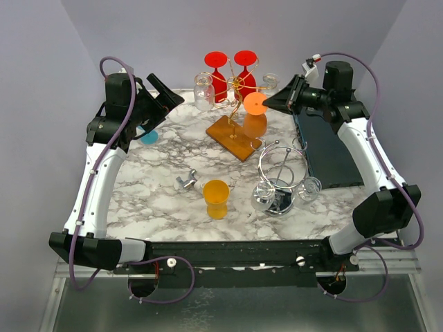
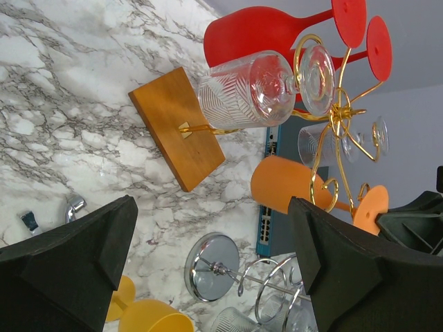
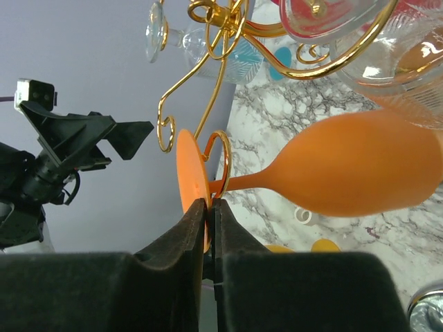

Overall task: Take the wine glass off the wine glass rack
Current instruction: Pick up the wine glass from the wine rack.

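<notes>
On gold rack, right end effector pinches orange wine glass by foot; left end effector released.

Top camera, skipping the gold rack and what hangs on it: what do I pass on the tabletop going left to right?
teal disc → small metal piece → yellow wine glass → chrome wire rack → dark network switch
</notes>
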Robot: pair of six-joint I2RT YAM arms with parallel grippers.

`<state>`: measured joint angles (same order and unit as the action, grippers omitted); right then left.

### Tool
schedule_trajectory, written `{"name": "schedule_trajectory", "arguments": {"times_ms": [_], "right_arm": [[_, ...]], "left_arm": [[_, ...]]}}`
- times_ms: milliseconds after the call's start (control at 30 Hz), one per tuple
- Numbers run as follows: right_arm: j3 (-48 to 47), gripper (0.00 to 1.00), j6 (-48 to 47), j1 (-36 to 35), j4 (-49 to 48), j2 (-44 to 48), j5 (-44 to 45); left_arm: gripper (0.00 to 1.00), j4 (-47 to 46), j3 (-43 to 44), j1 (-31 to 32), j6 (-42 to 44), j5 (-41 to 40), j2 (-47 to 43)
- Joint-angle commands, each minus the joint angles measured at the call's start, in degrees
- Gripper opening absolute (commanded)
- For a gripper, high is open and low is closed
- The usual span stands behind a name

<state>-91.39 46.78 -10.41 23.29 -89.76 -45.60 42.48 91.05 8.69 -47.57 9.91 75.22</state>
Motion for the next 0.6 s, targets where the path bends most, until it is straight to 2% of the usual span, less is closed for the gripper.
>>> {"name": "schedule_trajectory", "arguments": {"times_ms": [0,367,567], "right_arm": [[-1.9,0.09,0.5,-0.2,0.4,0.0,1.2],[-0.7,0.01,3.3,-0.2,-0.8,1.5,0.6],[0.8,0.01,7.7,-0.2,-2.5,2.5,0.2]], "left_arm": [[0.99,-1.1,-0.3,-0.2,0.2,0.6,-1.1],[0.99,-1.0,-0.1,-0.3,0.2,0.4,-1.2],[0.99,-0.9,0.0,-0.3,-0.1,0.5,-1.4]]}}
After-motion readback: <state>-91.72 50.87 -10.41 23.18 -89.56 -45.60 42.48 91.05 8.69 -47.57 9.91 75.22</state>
